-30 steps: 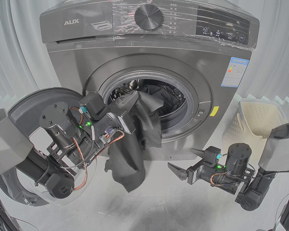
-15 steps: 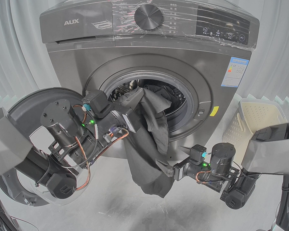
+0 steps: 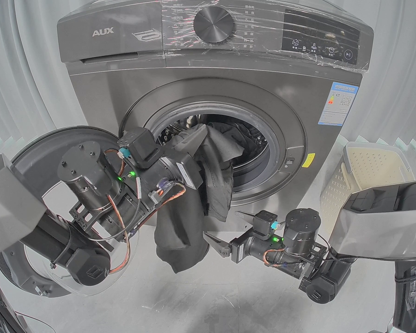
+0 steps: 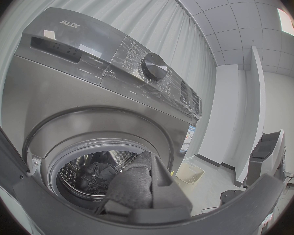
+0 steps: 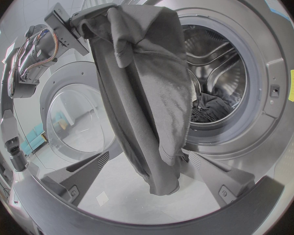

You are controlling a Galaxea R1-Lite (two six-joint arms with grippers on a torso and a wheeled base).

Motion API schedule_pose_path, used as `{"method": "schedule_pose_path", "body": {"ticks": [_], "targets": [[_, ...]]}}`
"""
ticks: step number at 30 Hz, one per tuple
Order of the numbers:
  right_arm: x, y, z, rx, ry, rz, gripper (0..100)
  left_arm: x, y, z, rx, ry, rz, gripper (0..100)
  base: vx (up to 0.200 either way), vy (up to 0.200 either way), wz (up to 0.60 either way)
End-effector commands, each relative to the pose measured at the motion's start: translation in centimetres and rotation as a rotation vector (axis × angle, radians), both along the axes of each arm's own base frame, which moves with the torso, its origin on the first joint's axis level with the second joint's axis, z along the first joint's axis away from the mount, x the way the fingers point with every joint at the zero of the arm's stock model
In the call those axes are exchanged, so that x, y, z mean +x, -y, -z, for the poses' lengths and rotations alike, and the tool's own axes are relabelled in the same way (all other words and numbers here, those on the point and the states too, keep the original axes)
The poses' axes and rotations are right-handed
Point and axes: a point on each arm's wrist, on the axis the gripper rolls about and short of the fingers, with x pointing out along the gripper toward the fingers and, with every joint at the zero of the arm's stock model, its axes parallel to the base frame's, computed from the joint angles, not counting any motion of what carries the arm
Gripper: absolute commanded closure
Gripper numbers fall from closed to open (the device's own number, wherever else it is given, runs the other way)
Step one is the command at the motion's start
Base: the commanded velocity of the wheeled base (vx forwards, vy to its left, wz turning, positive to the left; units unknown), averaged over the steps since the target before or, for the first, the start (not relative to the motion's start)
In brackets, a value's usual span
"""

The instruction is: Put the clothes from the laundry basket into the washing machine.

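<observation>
I am counting one washing machine, one laundry basket, two grippers, and one dark garment that is hanging outside the machine. More dark clothes are lying inside the drum, but I cannot tell how many pieces they are. The round door is standing wide open on the robot's left side. The left gripper is staying at the left edge of the drum opening, and its fingers are closing on the upper part of the dark garment. From there the cloth is partly lying over the rim of the opening and partly falling down in front of the machine, with the lowest end hanging above the floor. The right gripper is moving left low in front of the machine, just beside the hanging end, with its fingers spread apart and holding nothing. In the right wrist view the bottom of the garment is hanging between these two fingers, but I cannot tell if it is touching them. The pale basket is standing on the floor at the right side of the machine, and the right arm is covering its lower part, so I cannot tell what is lying in it. A grey curtain is hanging behind the machine.
</observation>
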Motion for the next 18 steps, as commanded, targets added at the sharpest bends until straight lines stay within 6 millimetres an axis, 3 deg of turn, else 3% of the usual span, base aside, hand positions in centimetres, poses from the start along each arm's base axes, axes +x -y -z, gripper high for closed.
{"method": "schedule_pose_path", "body": {"ticks": [1,11,18], "targets": [[0.8,-1.0,0.9,0.001,0.011,-0.012,0,0.1,0.0,-0.2,-0.005,0.007,-0.001,100,0.000,0.000,0.00],[3.6,-2.8,3.0,0.007,0.051,-0.009,0,0.1,0.0,-0.2,-0.006,0.008,-0.002,100,0.000,0.000,0.00],[4.4,-3.8,3.9,0.014,0.065,-0.008,0,0.2,0.1,-0.6,-0.013,0.018,-0.001,100,0.000,0.000,0.00]]}}
